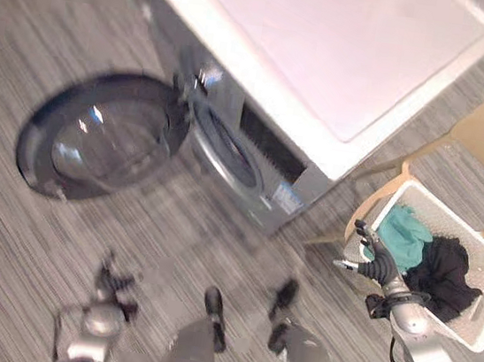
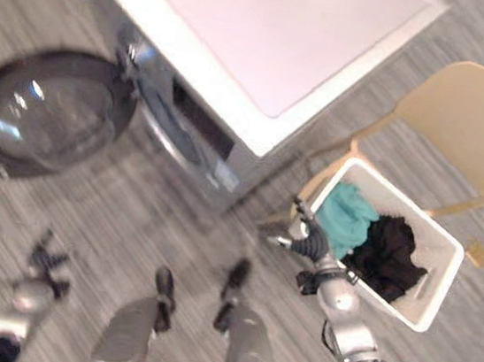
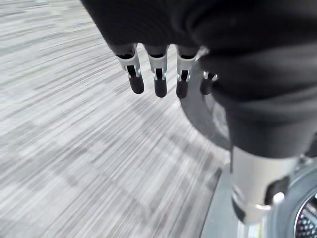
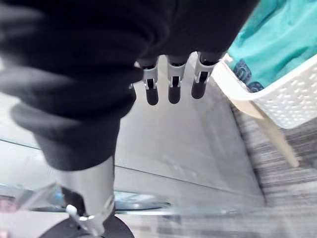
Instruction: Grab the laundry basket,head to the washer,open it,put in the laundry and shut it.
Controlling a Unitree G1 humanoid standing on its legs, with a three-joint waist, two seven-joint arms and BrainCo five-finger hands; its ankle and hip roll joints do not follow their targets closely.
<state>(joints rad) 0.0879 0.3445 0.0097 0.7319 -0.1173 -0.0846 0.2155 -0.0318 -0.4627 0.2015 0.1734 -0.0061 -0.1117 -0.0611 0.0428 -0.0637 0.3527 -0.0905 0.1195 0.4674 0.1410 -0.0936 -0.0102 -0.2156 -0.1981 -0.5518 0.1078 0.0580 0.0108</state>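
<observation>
On grey striped carpet: washer (image 1: 329, 59), white boxy top, round dark glass door (image 1: 96, 139) swung fully open. Basket (image 2: 438, 287), white perforated plastic, rectangular, sits on tan chair (image 2: 473, 122), holding teal cloth (image 2: 344, 217) and black cloth (image 2: 388, 254). Right hand (image 2: 310, 239) beside basket rim, fingers straight, empty. Left hand (image 1: 112, 284) low over carpet, fingers relaxed, empty.

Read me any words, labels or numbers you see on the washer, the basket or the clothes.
No text is readable.
Washing machine: a small bluish sticker on its front, too blurred to read.
Teal garment in the laundry basket: a dark print, not legible as words.
</observation>
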